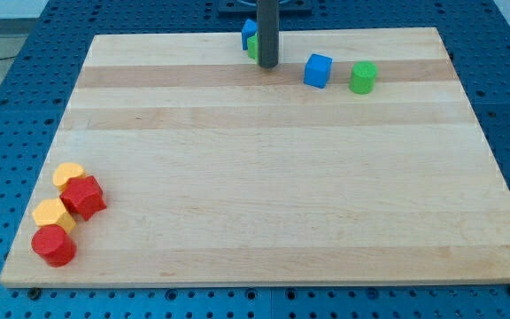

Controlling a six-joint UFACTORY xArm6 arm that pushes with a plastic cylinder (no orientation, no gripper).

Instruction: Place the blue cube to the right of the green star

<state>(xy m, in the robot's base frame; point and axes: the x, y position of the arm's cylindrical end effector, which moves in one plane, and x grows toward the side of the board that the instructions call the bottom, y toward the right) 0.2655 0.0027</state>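
The blue cube (318, 70) sits near the view's top, right of centre, on the wooden board (264, 177). A green block (362, 77), rounded in shape, lies just to its right. My tip (267, 66) stands to the left of the blue cube, apart from it. Behind the rod, a blue block (249, 33) and a green block (251, 48) are partly hidden at the board's top edge; their shapes cannot be made out, so I cannot tell which green block is the star.
At the view's bottom left is a cluster: a yellow block (67, 175), a red block (84, 196), a yellow-orange block (52, 215) and a red cylinder (53, 245). A blue perforated table surrounds the board.
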